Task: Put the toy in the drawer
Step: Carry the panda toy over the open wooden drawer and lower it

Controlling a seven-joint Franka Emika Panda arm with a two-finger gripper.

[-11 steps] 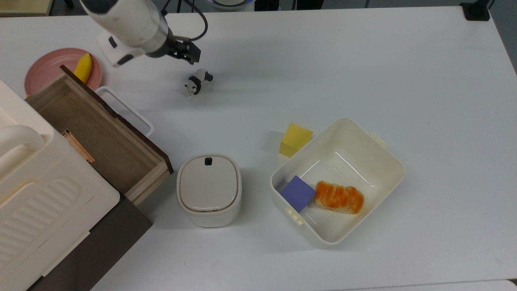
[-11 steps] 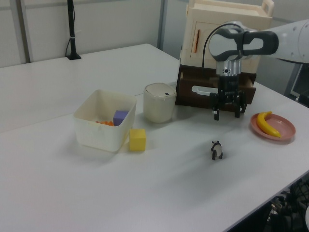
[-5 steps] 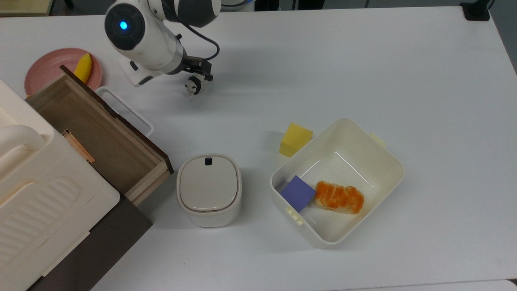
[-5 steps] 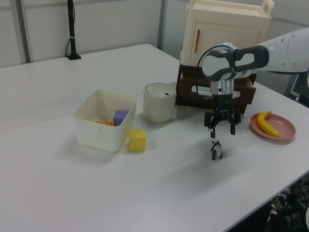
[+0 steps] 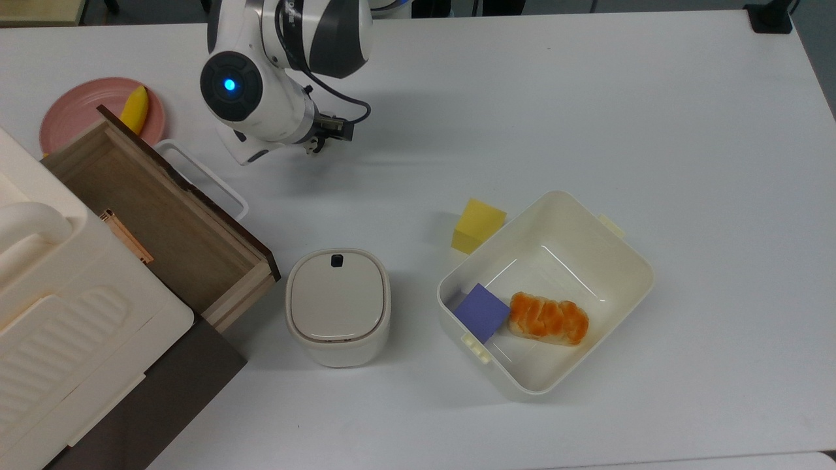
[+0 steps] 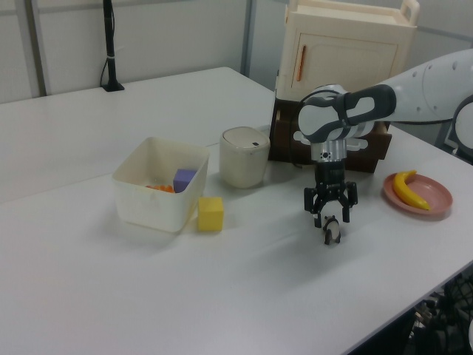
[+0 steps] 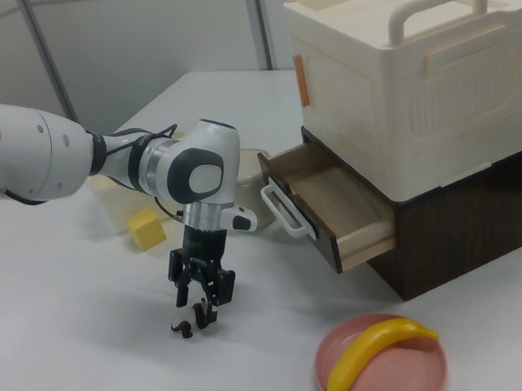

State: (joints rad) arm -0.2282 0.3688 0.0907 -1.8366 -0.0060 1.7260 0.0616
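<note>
Claw (image 6: 330, 216) dropped lower; toy (image 6: 331, 231) btwn open fingers, on table.

In the left view, the toy (image 6: 332, 231) stands right of the block (image 6: 210, 214).

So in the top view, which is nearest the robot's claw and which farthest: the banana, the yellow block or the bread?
1. Banana, to the top view's left of the gripper.
2. Yellow block, lower right, beside the tub.
3. Bread, farthest, inside the tub.
</note>
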